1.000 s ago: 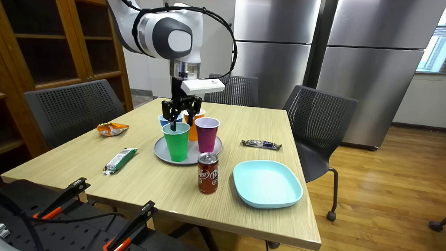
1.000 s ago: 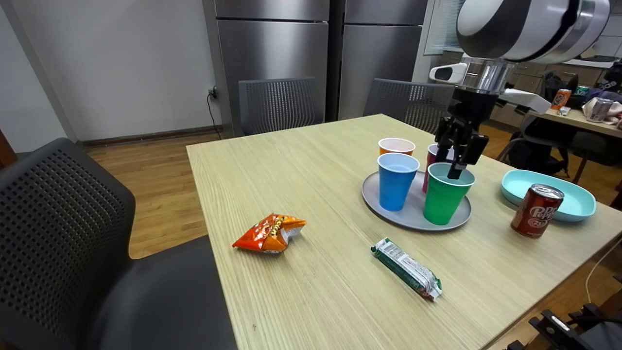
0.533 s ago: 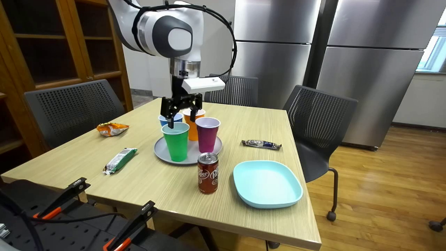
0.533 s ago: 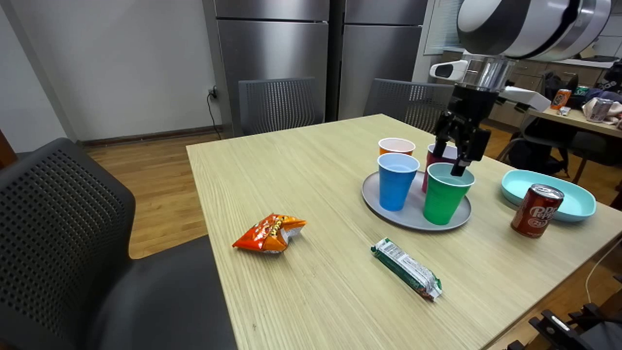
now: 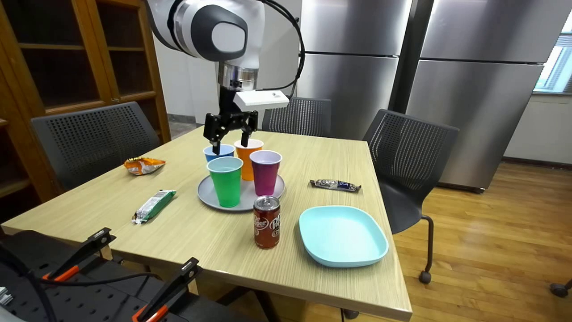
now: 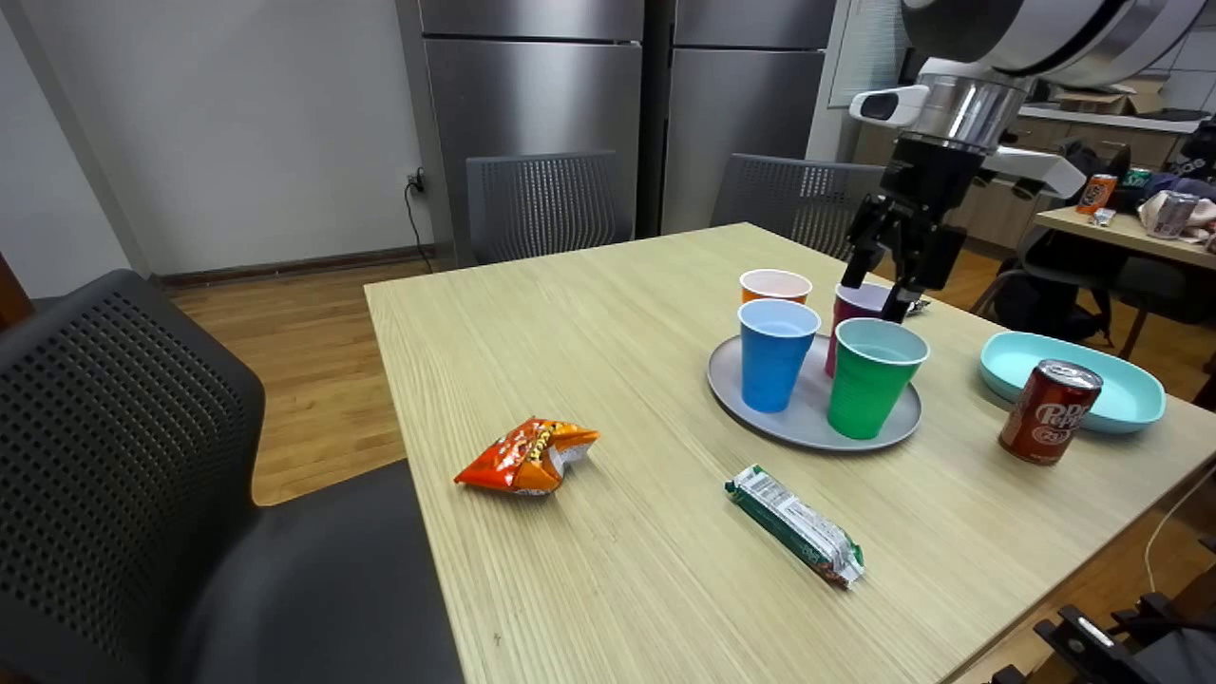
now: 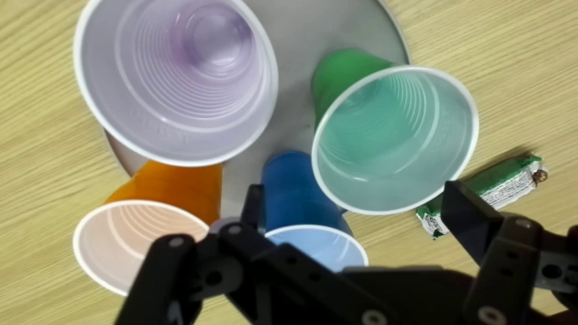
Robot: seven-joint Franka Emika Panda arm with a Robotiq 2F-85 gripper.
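The jaws are spread, and the green cup [image 7: 393, 140], upright on the round grey plate [image 7: 293, 27], is seen just below them. In the wrist view the ribbed insides of that cup and of the purple cup [image 7: 180, 90] are shown, whereas in both exterior views it is mainly their outer walls that are seen. In an exterior view the blue cup [image 6: 771, 366] is shown whole, with little more than the top of the orange cup [image 6: 771, 282] visible behind it; in the wrist view more of the latter's wall is revealed, and part of the blue cup is covered by the jaws. A silver-and-blue wrapped bar [image 5: 335, 184] is shown in full near the right edge of the table [image 5: 321, 156] in an exterior view. A green-wrapped bar [image 7: 496, 189] is caught in all three views. An orange snack bag [image 6: 527, 456], near the left edge of the table, is shown in both exterior views only, as are a soda can [image 6: 1052, 418] and, near a corner of the table, a turquoise dish [image 5: 343, 237]. A wooden cabinet [image 5: 92, 44] is shown in an exterior view, and a wall outlet [image 6: 415, 180] in an exterior view.
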